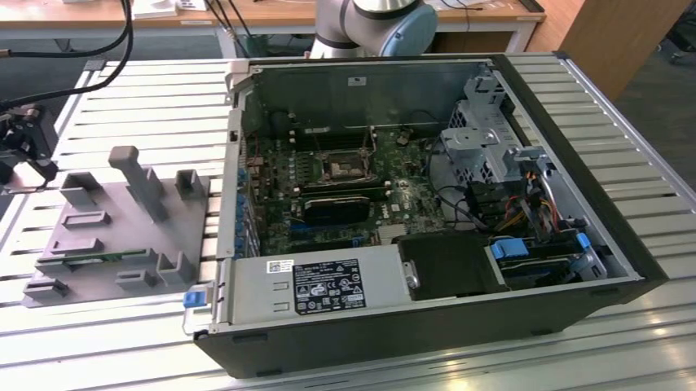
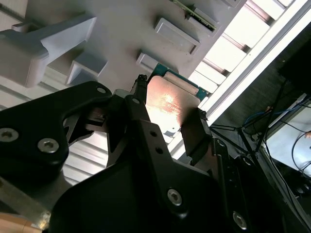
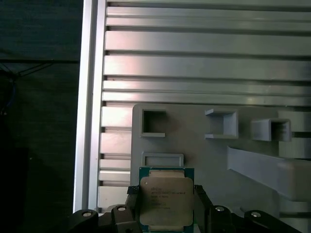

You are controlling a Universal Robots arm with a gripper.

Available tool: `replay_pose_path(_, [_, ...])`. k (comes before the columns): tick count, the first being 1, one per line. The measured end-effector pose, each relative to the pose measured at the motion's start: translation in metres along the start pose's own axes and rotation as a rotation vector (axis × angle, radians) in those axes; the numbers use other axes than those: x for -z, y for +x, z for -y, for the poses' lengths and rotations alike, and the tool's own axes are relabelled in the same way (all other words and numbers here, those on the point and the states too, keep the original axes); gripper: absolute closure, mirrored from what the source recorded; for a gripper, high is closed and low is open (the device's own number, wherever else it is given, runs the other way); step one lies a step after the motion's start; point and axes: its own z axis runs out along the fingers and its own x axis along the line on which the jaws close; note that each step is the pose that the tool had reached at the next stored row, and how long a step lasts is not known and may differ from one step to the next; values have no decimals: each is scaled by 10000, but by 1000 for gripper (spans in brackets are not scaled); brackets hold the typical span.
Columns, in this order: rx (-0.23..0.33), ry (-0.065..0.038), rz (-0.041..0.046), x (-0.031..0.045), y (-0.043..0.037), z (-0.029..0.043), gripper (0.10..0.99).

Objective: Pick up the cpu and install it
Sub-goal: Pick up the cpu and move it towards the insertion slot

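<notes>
Gripper (image 3: 166, 195) pinching the cpu (image 3: 165, 201) across two opposite edges, at the rim of the grey fixture plate (image 3: 209, 160).

Fingers (image 3: 200, 196) bear on the chip's sides only. My read is that this keeps the metal lid and the underside untouched and holds the chip flat for a square drop. Both wrist views show the same clamp. The chip is already clear of the plate, not resting on it. The plate's raised pockets and tall post stand clear of the chip, so the way out looks open. In the exterior view the plate (image 1: 120, 236) sits at 9 o'clock from the open case (image 1: 609, 252). The socket (image 1: 345, 167) is mid-board, with a black card just at its 6 o'clock and the drive cage with its cables at 3 o'clock. Access is open from above and tight at the sides.
</notes>
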Motion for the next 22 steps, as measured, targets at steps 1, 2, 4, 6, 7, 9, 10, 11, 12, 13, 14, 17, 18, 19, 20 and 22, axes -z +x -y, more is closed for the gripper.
replay_pose_path(1, [0, 0, 1, 5, 0, -2, 553])
replay_pose_path(2, [0, 0, 0, 10, 0, -3, 553])
replay_pose_path(4, [1, 0, 0, 19, 0, -6, 553])
replay_pose_path(6, [0, 1, -1, 31, 0, -10, 553])
replay_pose_path(7, [0, 1, -1, 37, 0, -12, 553])
replay_pose_path(9, [0, 0, -1, 49, 0, -15, 553])
replay_pose_path(10, [0, 1, -1, 55, 0, -17, 553])
replay_pose_path(11, [0, 1, -1, 61, 0, -18, 553])
replay_pose_path(12, [0, 0, 0, 67, 0, -19, 553])
replay_pose_path(13, [0, 0, -1, 72, 0, -21, 553])
replay_pose_path(14, [1, 0, -1, 78, 0, -22, 553])
replay_pose_path(17, [0, 1, -1, 94, 0, -27, 553])
replay_pose_path(18, [0, 0, 0, 99, 0, -29, 553])
replay_pose_path(19, [0, 0, 0, 104, 0, -30, 553])
replay_pose_path(20, [0, 0, 0, 109, 0, -32, 553])
replay_pose_path(22, [0, 0, 0, 119, 0, -35, 553])
